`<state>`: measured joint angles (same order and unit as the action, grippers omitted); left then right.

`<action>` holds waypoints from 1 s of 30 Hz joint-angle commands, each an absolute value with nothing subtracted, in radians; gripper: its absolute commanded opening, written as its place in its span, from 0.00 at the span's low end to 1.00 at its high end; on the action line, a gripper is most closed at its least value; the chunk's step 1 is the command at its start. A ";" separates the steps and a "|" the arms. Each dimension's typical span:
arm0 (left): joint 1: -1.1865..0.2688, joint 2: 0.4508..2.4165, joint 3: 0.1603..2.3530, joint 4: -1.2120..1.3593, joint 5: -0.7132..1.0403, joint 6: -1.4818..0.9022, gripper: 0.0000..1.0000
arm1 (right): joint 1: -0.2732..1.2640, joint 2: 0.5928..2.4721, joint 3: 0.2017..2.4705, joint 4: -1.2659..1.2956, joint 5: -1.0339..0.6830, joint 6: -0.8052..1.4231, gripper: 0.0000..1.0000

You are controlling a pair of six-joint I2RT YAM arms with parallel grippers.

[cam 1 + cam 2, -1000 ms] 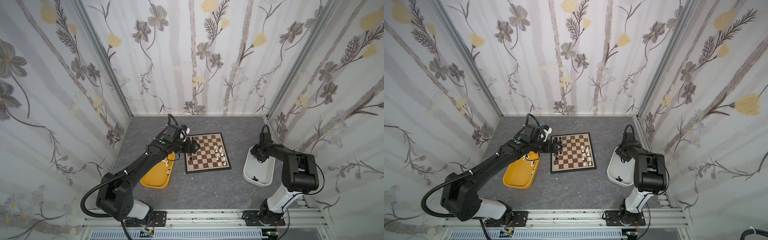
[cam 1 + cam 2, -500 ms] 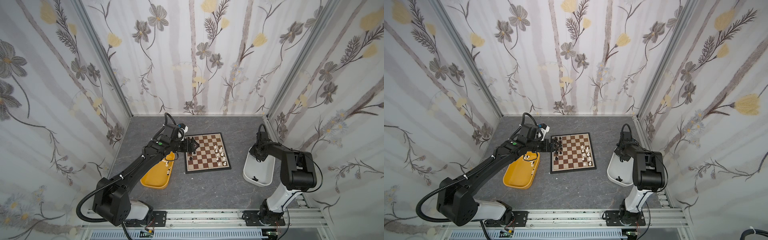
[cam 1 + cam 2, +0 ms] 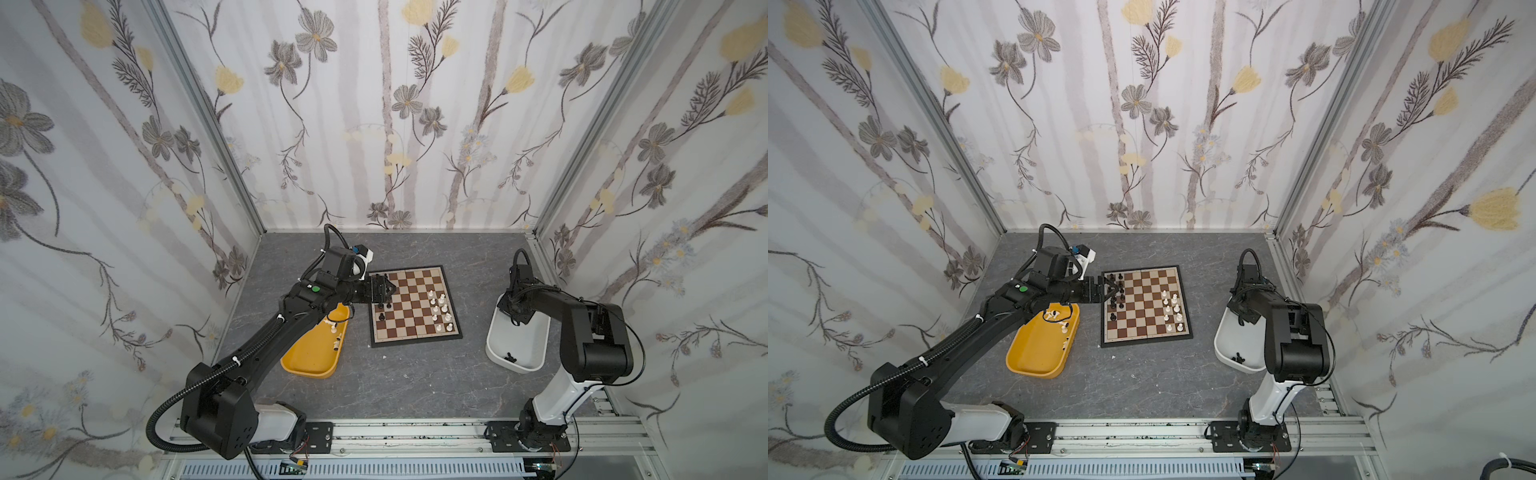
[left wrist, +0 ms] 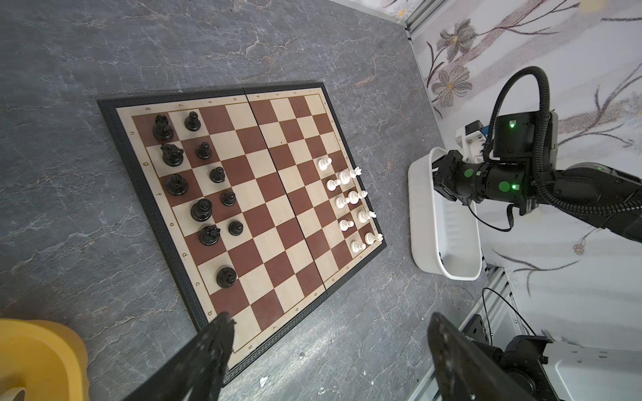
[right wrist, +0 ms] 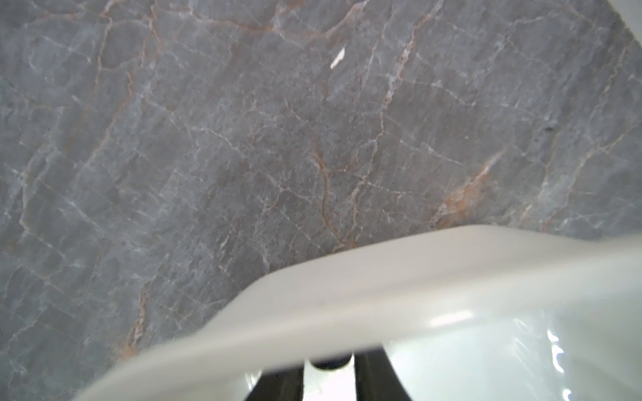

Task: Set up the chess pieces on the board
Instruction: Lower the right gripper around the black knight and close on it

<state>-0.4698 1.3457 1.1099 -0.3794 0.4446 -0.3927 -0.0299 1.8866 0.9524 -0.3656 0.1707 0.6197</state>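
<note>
Left wrist view: left jaws spread wide by the board (image 4: pixel 264 208); right jaws straddle a black piece (image 5: pixel 330 362), grip unclear.

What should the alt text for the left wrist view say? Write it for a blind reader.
A brown-and-cream board lies on a grey marbled table, black chess pieces lined along one edge and white chess pieces along the opposite edge. The left tool hangs open in the foreground; beyond the board the right arm reaches into a white tub.

Grey marbled tabletop (image 3: pixel 415 382) carries the board (image 3: pixel 409 328), yellow tub (image 3: pixel 311 357), white tub (image 3: pixel 515 340).
</note>
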 commanded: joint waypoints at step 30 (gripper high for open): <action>-0.446 1.343 1.101 -0.323 0.465 -0.444 0.88 | 0.000 1.816 0.937 -0.481 0.125 0.531 0.42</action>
<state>-0.4488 1.3472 1.1049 -0.3481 0.4564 -0.4446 -0.0002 1.8019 0.9241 -0.4923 0.0978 0.5301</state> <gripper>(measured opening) 0.881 0.422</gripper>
